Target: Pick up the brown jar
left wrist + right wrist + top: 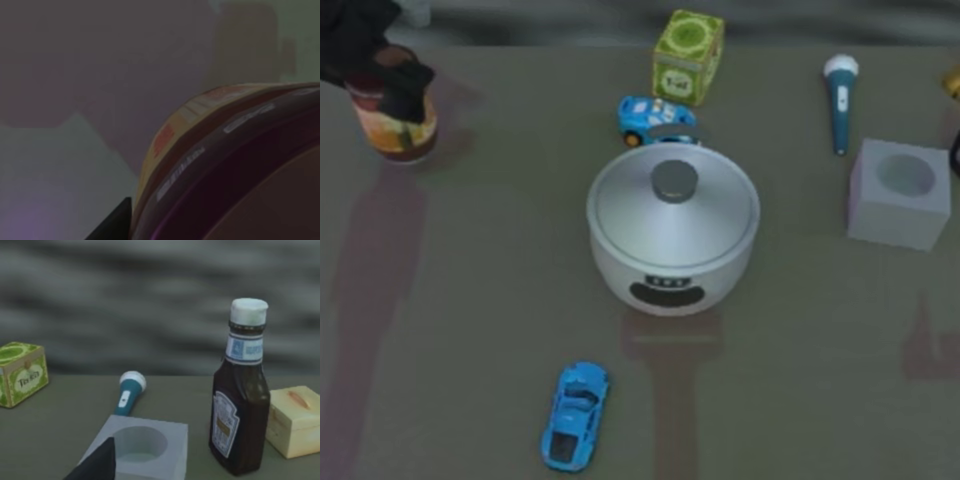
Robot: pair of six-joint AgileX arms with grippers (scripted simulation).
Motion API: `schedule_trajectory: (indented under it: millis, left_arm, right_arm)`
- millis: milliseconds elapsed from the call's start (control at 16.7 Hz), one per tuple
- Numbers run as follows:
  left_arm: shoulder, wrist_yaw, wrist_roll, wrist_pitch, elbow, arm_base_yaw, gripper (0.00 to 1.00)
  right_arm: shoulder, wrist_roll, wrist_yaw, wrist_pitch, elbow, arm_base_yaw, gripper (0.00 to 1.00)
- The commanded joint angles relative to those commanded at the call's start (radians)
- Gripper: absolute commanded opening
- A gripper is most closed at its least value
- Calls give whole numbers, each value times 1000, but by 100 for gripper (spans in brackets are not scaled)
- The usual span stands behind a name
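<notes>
Hovering at the table's far left corner, the left gripper (392,82) sat right over the brown jar (398,125), its dark fingers wrapped about the lid end while the yellow-orange label showed below them. From the left wrist camera the jar (225,165) filled the lower right of the view, pressed close against the camera, and a dark finger (112,225) edged in beside it; by that closeness the gripper looked clenched on the jar, though the contact itself was hidden. Whether the jar had left the table (500,300) could not be told from above.

What the step called for, on this showing, was a straight, steady rise: keep the jar upright, keep the squeeze even on the rim, and avoid any sideways swing. Clearance was generous, since the silver pot (672,228) and the blue toy car (656,118) stood well apart.

Parked off the right side, the right arm only looked on at a sauce bottle (239,395) and a grey block (145,445).
</notes>
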Motion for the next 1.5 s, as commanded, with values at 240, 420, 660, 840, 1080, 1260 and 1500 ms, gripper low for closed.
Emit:
schedule_trajectory:
  millis: [240, 420, 660, 840, 1080, 1260, 1500]
  left_arm:
    - [-245, -1, 4, -1, -251, 12, 0]
    - [-355, -2, 7, -2, -361, 20, 0]
    - [-375, -2, 7, -2, -381, 22, 0]
    - [-375, -7, -3, 4, -384, 10, 0]
    - [-408, -54, -153, 61, -464, -54, 0]
    - [-446, -111, -364, 128, -568, -134, 0]
    - [-506, -193, -674, 227, -728, -249, 0]
  right_arm:
    - [0, 0, 0, 0, 0, 0, 100]
    - [0, 0, 0, 0, 0, 0, 100]
    - [0, 0, 0, 0, 0, 0, 100]
    - [0, 0, 0, 0, 0, 0, 100]
    - [0, 0, 0, 0, 0, 0, 100]
    - [0, 0, 0, 0, 0, 0, 100]
    - [0, 0, 0, 0, 0, 0, 100]
